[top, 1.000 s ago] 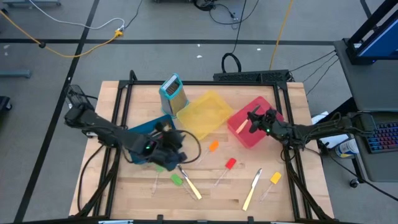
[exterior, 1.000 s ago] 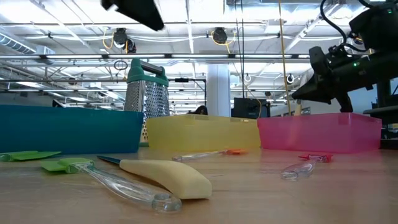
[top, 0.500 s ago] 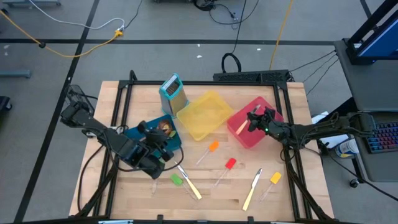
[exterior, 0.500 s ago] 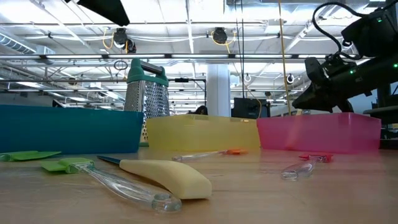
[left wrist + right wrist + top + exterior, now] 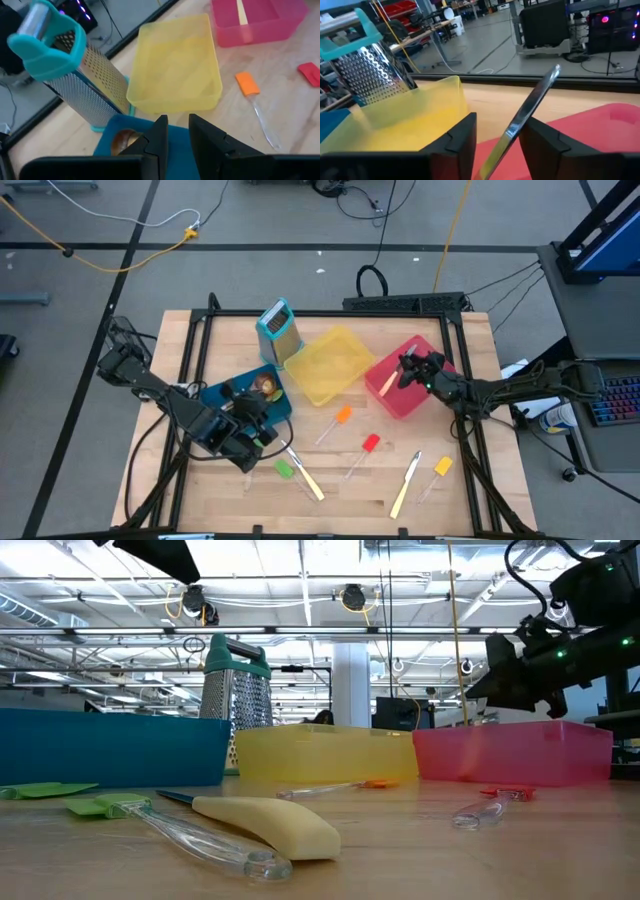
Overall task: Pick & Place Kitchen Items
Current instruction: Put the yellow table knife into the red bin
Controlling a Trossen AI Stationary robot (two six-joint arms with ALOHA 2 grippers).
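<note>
1. The right end effector (image 5: 497, 137) is above the red bin (image 5: 405, 380), fingers spread; a metal knife (image 5: 520, 122) stands between them.
2. The knife may fall outside the bin if it tips.
3. The left end effector (image 5: 175, 135), empty and slightly apart, hovers over the blue bin (image 5: 250, 395).

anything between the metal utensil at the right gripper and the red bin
Nothing visible does: the metal utensil slants between the right gripper's fingers, right above the red bin's open top.

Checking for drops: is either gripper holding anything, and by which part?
The left gripper, above the blue bin, holds nothing. The right gripper, over the red bin, stands open around the metal blade of a knife, not clamping it.
</note>
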